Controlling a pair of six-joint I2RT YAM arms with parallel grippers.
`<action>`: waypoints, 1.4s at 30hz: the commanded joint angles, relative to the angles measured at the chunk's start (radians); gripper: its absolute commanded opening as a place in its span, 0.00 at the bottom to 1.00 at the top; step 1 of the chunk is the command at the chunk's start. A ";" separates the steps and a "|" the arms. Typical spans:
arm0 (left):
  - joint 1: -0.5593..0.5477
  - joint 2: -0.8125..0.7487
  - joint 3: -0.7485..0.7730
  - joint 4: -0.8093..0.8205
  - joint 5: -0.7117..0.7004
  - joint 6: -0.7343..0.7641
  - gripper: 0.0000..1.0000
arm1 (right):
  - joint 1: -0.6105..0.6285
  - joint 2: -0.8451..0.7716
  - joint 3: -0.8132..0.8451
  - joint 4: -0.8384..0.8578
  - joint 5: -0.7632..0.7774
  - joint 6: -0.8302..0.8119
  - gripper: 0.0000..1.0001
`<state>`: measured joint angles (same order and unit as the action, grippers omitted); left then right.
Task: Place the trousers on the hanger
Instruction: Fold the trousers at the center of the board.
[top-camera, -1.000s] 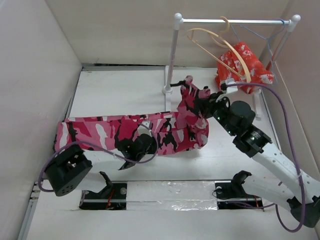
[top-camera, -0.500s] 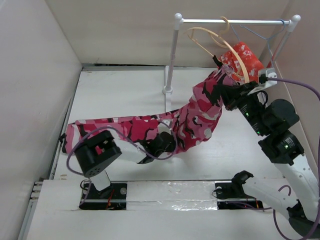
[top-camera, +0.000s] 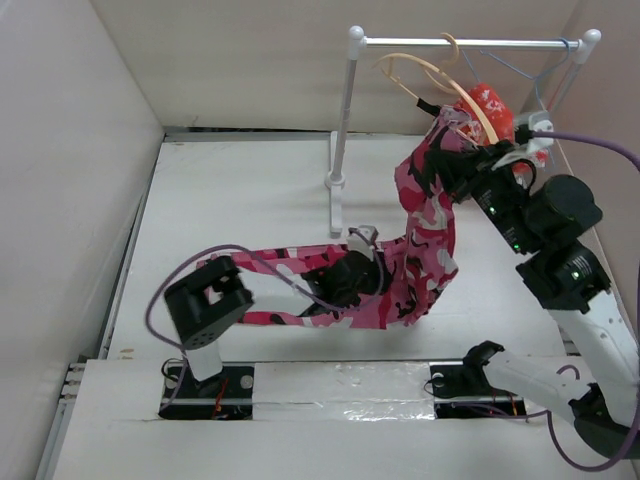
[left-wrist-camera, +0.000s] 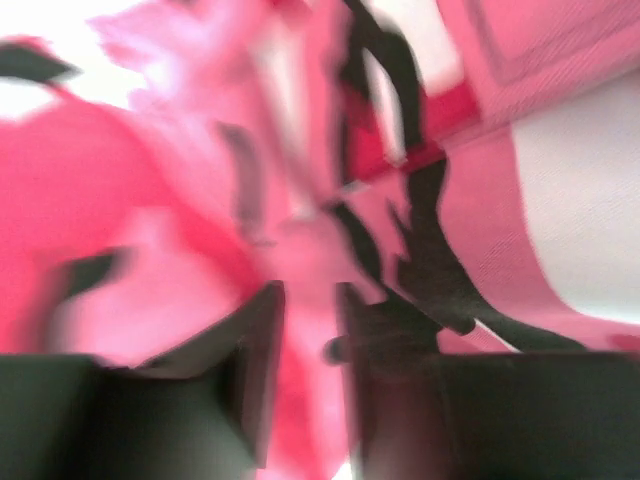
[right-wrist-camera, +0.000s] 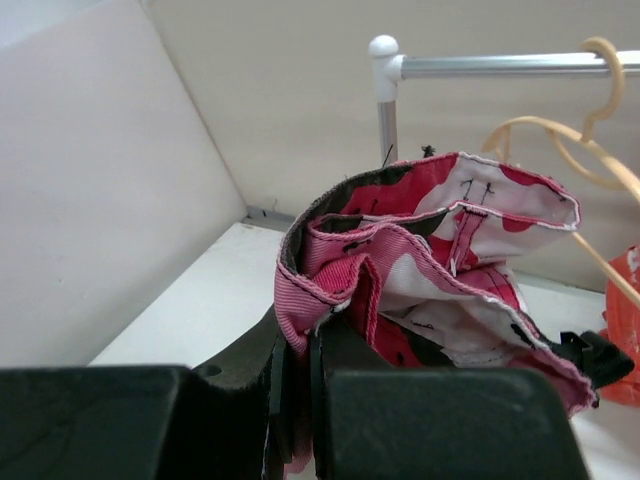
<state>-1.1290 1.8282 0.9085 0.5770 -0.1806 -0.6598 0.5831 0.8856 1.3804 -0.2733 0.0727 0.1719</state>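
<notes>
2 wrist views, left blurred: left claw (left-wrist-camera: 308, 300) open over trousers, right claw (right-wrist-camera: 300, 345) clamped on them (right-wrist-camera: 450, 230).

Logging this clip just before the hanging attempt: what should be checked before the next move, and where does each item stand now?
1. Right gripper hold on the trousers: ok, waistband pinched between shut fingers.
2. Left gripper hold: not ok, its fingers are partly open over the fabric, though the view is blurred.
3. Hanger hooked on the rail: ok.
4. Trousers over the hanger: not ok, held up beside it, nothing draped.
5. Legs off the table: not ok, they lie on it.
6. Gap to the red-orange garment: cannot tell.
</notes>
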 joint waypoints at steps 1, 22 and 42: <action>0.099 -0.261 -0.110 -0.006 -0.036 0.026 0.43 | 0.021 0.064 0.032 0.164 -0.039 -0.006 0.00; 0.281 -1.535 -0.243 -0.445 -0.479 0.057 0.34 | 0.483 0.858 0.295 0.427 0.015 0.035 0.00; 0.235 -1.376 -0.270 -0.471 -0.504 0.022 0.35 | 0.463 0.669 -0.255 0.536 0.041 0.075 0.12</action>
<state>-0.8894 0.3489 0.6544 0.0696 -0.7292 -0.6327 1.0649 1.6638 1.2602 0.1600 0.0444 0.2504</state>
